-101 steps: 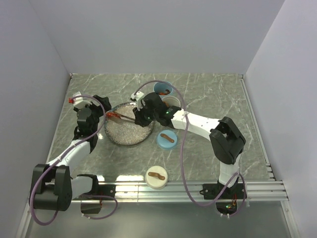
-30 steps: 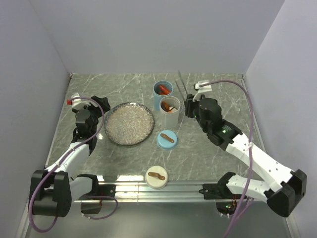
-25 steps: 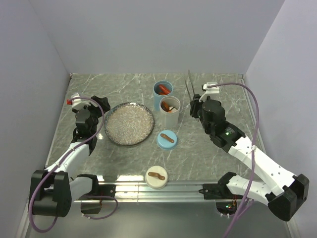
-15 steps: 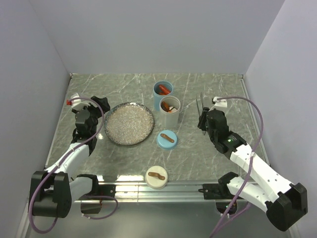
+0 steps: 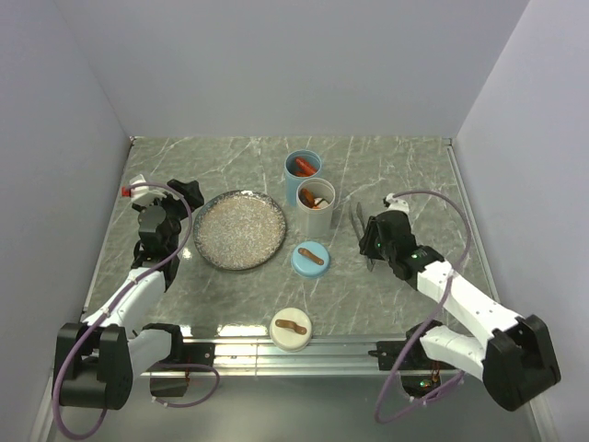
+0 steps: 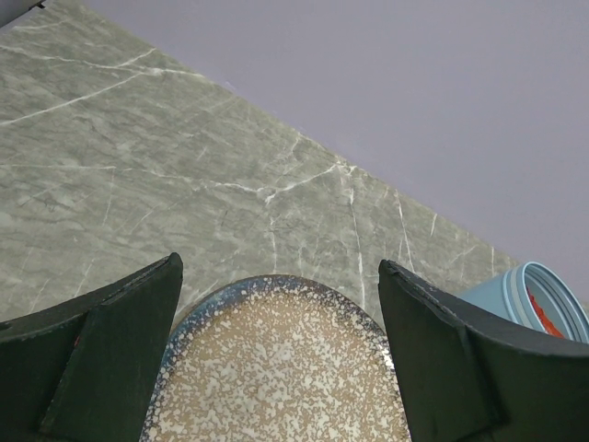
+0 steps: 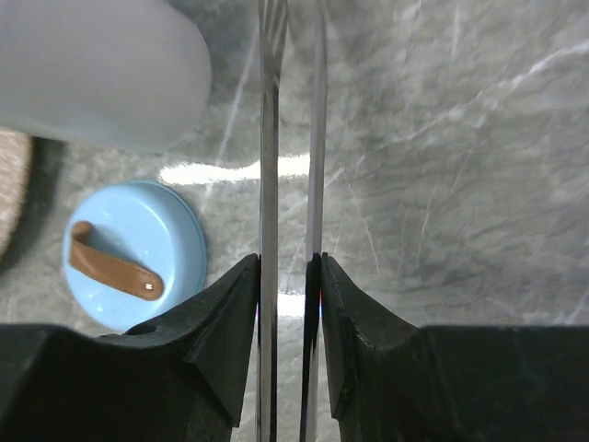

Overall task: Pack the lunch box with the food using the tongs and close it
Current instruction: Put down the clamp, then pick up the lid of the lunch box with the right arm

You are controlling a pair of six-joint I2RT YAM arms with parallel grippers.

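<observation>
Pinching tongs (image 7: 269, 157) inside right gripper (image 7: 288, 264), arms jutting forward

1. The tongs (image 7: 269, 138), slim grey metal with arms nearly parallel, are gripped in the right end effector (image 7: 288, 265), right of the plate (image 5: 241, 230).
2. Orange food (image 5: 305, 167) is contained in the blue cup (image 5: 287, 168), brown-and-white food (image 5: 316, 198) in the white cup (image 5: 315, 219), beside the plate.

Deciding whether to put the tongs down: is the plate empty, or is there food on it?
Empty. From above, the plate shows only bare speckled glaze, with no pieces on it.
</observation>
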